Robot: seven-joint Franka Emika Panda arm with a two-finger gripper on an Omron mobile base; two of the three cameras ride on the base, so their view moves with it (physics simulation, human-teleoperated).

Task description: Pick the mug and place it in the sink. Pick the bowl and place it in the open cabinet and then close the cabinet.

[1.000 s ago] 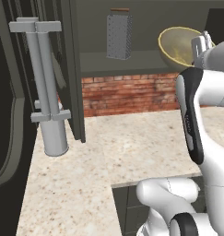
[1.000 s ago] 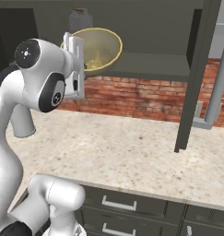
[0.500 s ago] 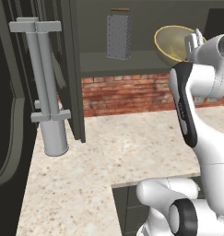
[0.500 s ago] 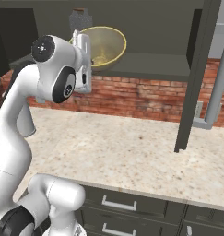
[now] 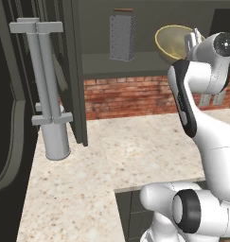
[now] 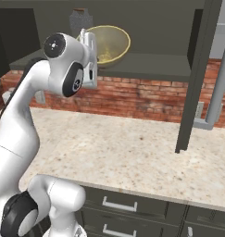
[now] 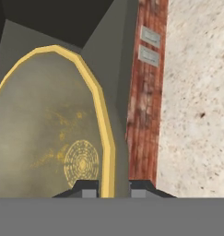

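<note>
Speckled beige counter (image 6: 132,152) beneath brick wall (image 6: 146,99); gripper (image 7: 113,186) pinches bowl (image 6: 109,44) rim at cabinet (image 6: 146,65) shelf.

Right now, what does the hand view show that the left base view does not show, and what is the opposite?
The hand view alone shows the patterned inside of the bowl and the gripper with one fingertip on each side of its rim. The left base view alone shows the box grater on the cabinet shelf and the open door's silver handles. Both views share the bowl, the brick wall and the speckled counter.
</note>
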